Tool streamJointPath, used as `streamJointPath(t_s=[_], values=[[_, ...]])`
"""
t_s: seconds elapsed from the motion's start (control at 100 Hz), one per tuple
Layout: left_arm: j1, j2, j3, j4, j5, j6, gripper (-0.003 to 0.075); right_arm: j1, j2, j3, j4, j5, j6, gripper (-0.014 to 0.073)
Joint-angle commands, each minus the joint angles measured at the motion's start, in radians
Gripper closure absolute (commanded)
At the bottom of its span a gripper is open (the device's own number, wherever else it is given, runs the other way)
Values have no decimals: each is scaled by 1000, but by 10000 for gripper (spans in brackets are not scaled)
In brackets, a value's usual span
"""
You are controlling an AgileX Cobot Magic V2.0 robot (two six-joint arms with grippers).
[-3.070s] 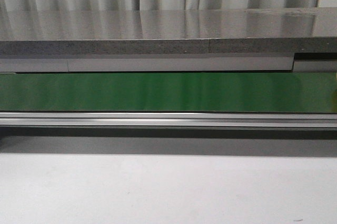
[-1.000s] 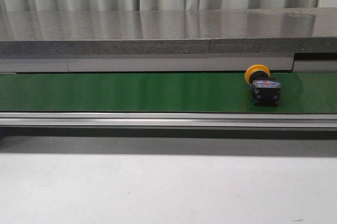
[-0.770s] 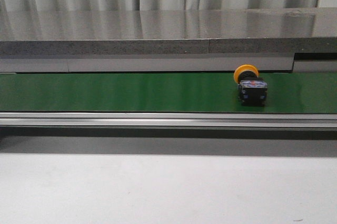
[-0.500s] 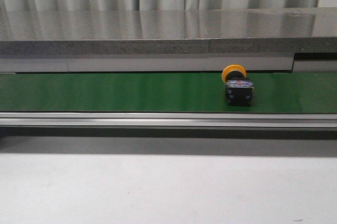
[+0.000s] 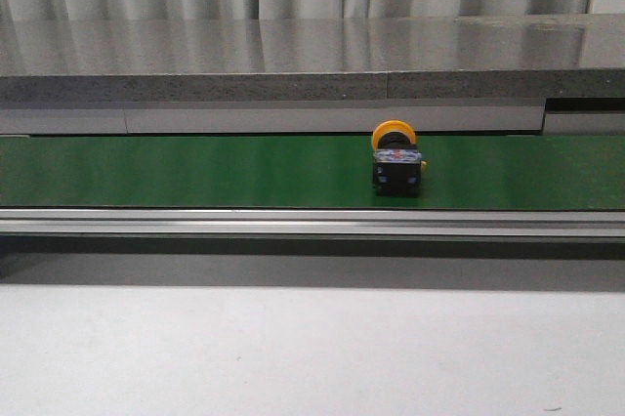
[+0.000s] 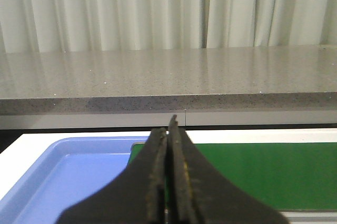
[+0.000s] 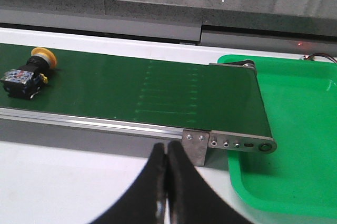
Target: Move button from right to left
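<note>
The button [image 5: 395, 158], a yellow-orange cap on a black blocky body, lies on the green conveyor belt [image 5: 195, 170], right of the belt's middle in the front view. The right wrist view also catches the button [image 7: 26, 73] far off along the belt. My right gripper [image 7: 167, 153] is shut with nothing in it, hanging over the white table in front of the belt's right end. My left gripper [image 6: 168, 129] is shut and empty too, near the belt's left end. Neither gripper appears in the front view.
A blue tray [image 6: 68, 171] sits at the belt's left end and a green tray [image 7: 295, 129] at its right end. A grey stone ledge [image 5: 293, 60] runs behind the belt, and an aluminium rail [image 5: 293, 221] borders its front. White tabletop [image 5: 312, 348] lies in front.
The belt was bare about ten seconds ago. Since then the button appeared at the right and has travelled steadily leftward along the belt.
</note>
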Motion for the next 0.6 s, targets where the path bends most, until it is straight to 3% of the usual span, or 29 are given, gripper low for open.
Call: streamJointPath(t_s=[0.0,0.2,0.41,0.51,0.59], values=[[-6,56,-75,1,-58,0,741,0,12,-25,-9,-84,0,662],[-6,180,-190,-1,28,0,741,0,12,-25,-9,-84,0,662],[-6,373,-348,-15,234,0,734,0,12,-25,-9,-84,0,662],[-6,455,-409,-24,254,0,654,0,12,-25,-9,-84,0,662],[-6,513,-454,-24,254,8,506,0,12,-25,-9,-84,0,662]])
